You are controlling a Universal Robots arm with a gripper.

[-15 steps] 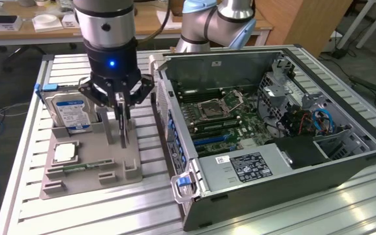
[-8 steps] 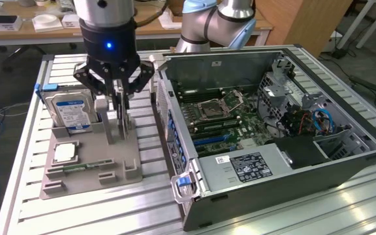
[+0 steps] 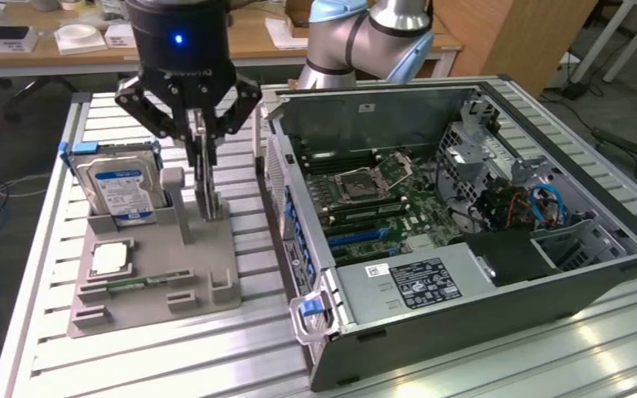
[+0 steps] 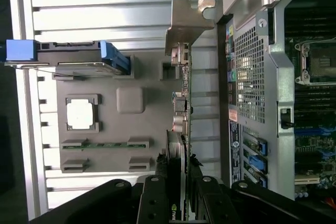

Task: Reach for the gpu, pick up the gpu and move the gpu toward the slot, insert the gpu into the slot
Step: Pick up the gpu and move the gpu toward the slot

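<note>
Tool (image 3: pixel 202 156) is clamped on the top edge of the gpu (image 3: pixel 212 199), which stands upright in the holder (image 3: pixel 175 257) beside the case (image 3: pixel 496 323); best lift straight up, card vertical, to clear the holder

Universal Robots arm (image 3: pixel 391 33), silver-grey tubular segments with pale blue joint caps; black cylindrical wrist housing (image 3: pixel 202 33) bearing one lit blue indicator (image 3: pixel 177 37); black two-finger gripper (image 3: pixel 201 157) of pinned linkage bars, pale lettering across its body, round pivot pins at the knuckles
</note>
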